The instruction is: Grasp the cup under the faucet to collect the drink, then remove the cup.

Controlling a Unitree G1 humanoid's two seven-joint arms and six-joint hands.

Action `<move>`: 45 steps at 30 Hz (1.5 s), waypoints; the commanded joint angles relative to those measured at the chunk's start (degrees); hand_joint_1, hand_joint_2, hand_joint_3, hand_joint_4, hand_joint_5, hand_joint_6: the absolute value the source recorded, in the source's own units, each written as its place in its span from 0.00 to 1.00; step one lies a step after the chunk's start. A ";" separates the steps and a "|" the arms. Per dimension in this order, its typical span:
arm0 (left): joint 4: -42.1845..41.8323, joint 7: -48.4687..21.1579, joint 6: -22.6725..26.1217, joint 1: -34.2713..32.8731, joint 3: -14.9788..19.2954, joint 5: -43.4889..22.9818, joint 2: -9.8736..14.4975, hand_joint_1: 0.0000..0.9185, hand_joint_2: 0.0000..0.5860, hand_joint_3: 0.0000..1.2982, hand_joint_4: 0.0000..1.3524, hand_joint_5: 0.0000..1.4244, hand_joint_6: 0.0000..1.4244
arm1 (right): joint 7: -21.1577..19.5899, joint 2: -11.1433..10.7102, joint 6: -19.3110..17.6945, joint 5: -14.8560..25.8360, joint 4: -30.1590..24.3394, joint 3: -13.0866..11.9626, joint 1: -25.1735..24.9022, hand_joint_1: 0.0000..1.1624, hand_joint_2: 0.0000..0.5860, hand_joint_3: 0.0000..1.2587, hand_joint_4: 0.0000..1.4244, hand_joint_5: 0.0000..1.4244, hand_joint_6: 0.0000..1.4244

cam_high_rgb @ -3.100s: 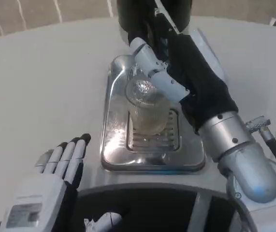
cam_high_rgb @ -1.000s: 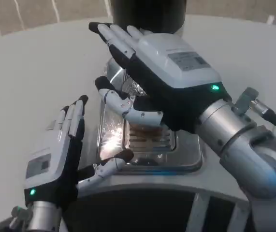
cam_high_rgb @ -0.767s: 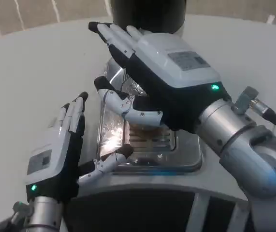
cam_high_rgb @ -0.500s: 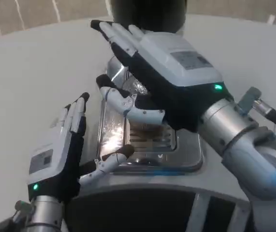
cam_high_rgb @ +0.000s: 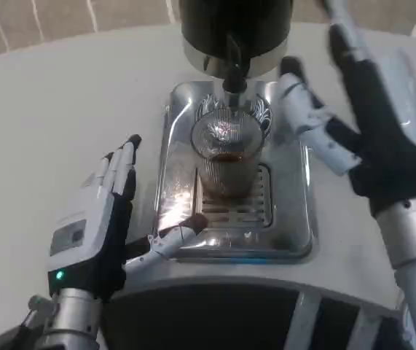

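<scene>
A clear ribbed glass cup (cam_high_rgb: pixel 226 157) stands upright on the metal drip tray (cam_high_rgb: pixel 288 219), right under the black faucet (cam_high_rgb: pixel 234 73). Brown drink fills its lower part. My right hand (cam_high_rgb: pixel 353 124) hovers to the right of the cup, fingers spread and apart from the glass. My left hand (cam_high_rgb: pixel 102 219) is to the left of the tray, fingers straight, its thumb reaching to the tray's front left edge. Neither hand holds the cup.
The dark round dispenser body (cam_high_rgb: pixel 233 29) rises behind the tray. A black curved edge (cam_high_rgb: pixel 215 313) runs along the bottom of the view. White table (cam_high_rgb: pixel 55 109) spreads to the left and right of the tray.
My right hand has swung from over the cup to its right side, uncovering the cup. The left hand has barely moved. The view has shifted a little.
</scene>
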 commanded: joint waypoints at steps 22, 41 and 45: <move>10.84 2.76 -4.70 -9.00 -3.75 -2.84 -2.78 0.11 0.10 0.00 0.00 0.01 0.06 | 4.39 -22.65 -17.84 -8.14 -11.20 -7.84 31.31 0.47 0.80 0.00 0.00 0.00 0.00; 22.94 5.06 -11.53 -15.99 -4.20 -6.58 -5.34 0.09 0.06 0.00 0.00 0.02 0.07 | -5.10 -22.45 -37.73 -14.50 -7.17 -18.88 58.83 0.65 0.61 0.00 0.00 0.00 0.00; 25.23 5.82 -14.16 -17.27 -4.33 -7.19 -6.04 0.11 0.06 0.00 0.00 0.03 0.08 | -4.47 -20.64 -37.13 -15.59 -8.05 -18.48 59.13 0.65 0.61 0.00 0.00 0.00 0.00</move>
